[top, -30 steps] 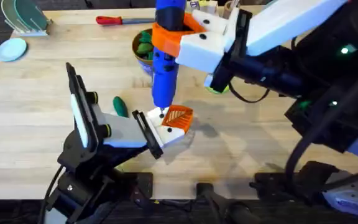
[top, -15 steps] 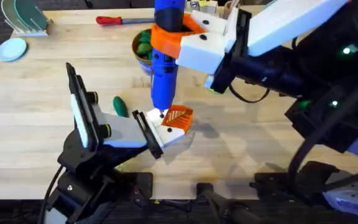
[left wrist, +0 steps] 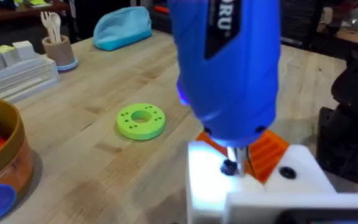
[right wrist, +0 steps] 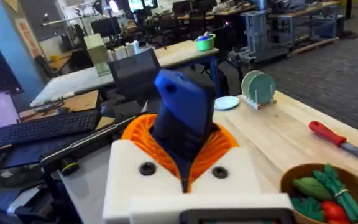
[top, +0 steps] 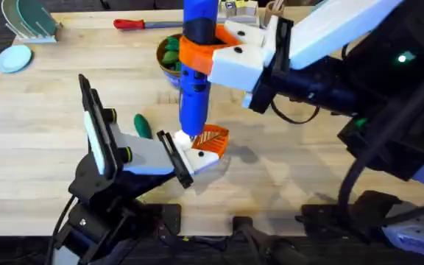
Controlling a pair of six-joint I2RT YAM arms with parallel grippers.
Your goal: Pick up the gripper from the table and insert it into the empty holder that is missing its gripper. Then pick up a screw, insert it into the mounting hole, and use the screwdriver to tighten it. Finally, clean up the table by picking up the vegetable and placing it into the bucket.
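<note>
My right gripper (top: pixel 197 51) is shut on the blue screwdriver (top: pixel 195 88), which stands upright; its orange pads (right wrist: pixel 225 140) clasp the blue body (right wrist: pixel 182 118). The bit rests on a screw (left wrist: pixel 230 167) in the white holder (top: pixel 199 156). The orange gripper (top: pixel 213 138) sits in that holder, also seen as an orange ribbed piece (left wrist: pixel 267 152) behind the bit. The holder is part of my left gripper (top: pixel 174 158). The dark-green vegetable (top: pixel 143 125) lies on the table just left of it. The bucket (top: pixel 160 53) stands behind the screwdriver.
A red-handled tool (top: pixel 133 23) lies at the table's far edge. A lime-green disc (left wrist: pixel 140 120) lies flat right of the bucket, with a tan pen cup (left wrist: pixel 58 50) and a blue pouch (left wrist: pixel 123 28) beyond. A plate rack (top: pixel 28 20) stands at the far left corner.
The screwdriver has come down a little onto the holder, hiding the metal bit in the overhead view. The left arm and the holder have stayed in place.
</note>
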